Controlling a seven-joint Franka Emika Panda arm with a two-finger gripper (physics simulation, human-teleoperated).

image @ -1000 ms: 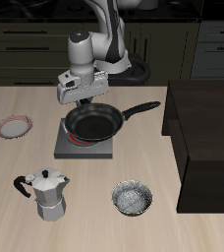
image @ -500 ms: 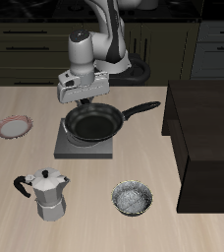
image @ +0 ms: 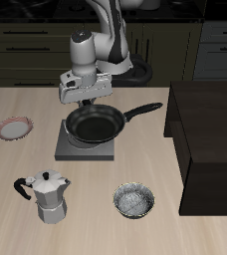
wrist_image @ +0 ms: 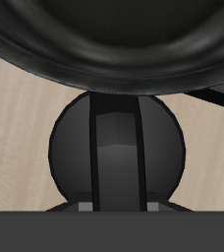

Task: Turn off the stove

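Observation:
The stove is a flat grey square plate in the middle of the table, with a black frying pan resting on it. No red glow shows under the pan. My gripper reaches down at the stove's back edge, its fingertips hidden behind the pan's rim. In the wrist view the round dark knob fills the picture, with the pan's rim beyond it. The knob's raised ridge runs between two grey finger pads, so the gripper is shut on it.
A silver moka pot and a metal bowl stand near the table's front edge. A small pinkish plate lies off to one side of the stove. A large dark brown cabinet block stands beyond the pan's handle.
The red glow under the pan one second ago is gone. The gripper has stayed at the knob with hardly any visible shift.

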